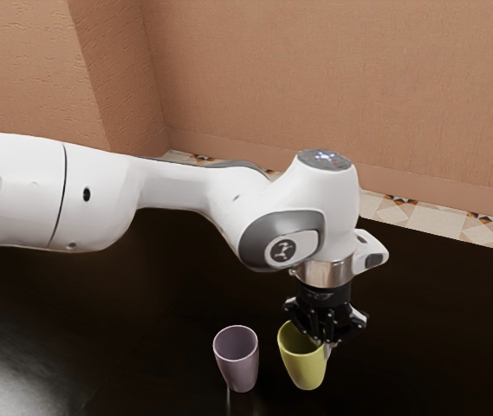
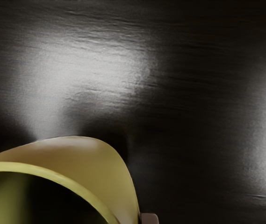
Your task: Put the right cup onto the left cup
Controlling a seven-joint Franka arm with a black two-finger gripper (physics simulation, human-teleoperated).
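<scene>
While the black two-finger gripper [image 1: 326, 338] sits at the rim of the yellow-green tapered cup [image 1: 303, 367], towards one o'clock of that cup's middle in the exterior view, the step in hand appears to be securing it for the lift. The pincer is closed, gripping the cup by its rim wall, as the exterior view shows. The mauve tapered cup [image 1: 237, 359], likely the target, stands upright on the dark, glossy table [image 1: 155, 347], near the other at nine o'clock, with its mouth facing up. Good work here calls for a firm but gentle hold on the wall, checked before any travel, then a straight rise until the yellow-green base is above the mauve rim, a level move towards nine o'clock, and a slow, centred descent. A sideways start could knock the neighbour over; an off-centre hold could let the cup tip. The white jointed arm [image 1: 99, 199] enters from nine o'clock, runs across to its bulky wrist, and turns downwards there, so the hand points roughly to six o'clock.
</scene>
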